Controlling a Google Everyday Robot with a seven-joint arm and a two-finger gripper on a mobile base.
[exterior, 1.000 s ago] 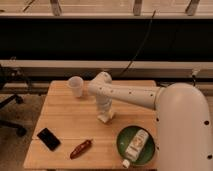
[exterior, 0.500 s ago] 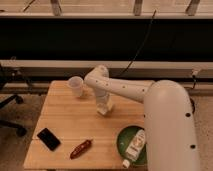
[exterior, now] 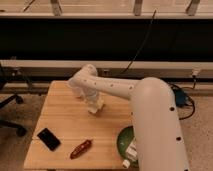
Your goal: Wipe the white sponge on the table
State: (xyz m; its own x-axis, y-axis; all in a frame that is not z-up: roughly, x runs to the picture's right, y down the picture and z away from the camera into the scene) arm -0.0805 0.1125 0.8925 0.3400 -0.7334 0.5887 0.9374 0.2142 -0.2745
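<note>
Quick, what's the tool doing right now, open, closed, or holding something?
Tool: down at the table near its middle; grip state cannot be told.

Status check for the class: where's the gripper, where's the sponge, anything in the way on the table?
Gripper down at table centre. White sponge not visible, likely under it. Black phone and red packet lie nearer the front, apart.
</note>
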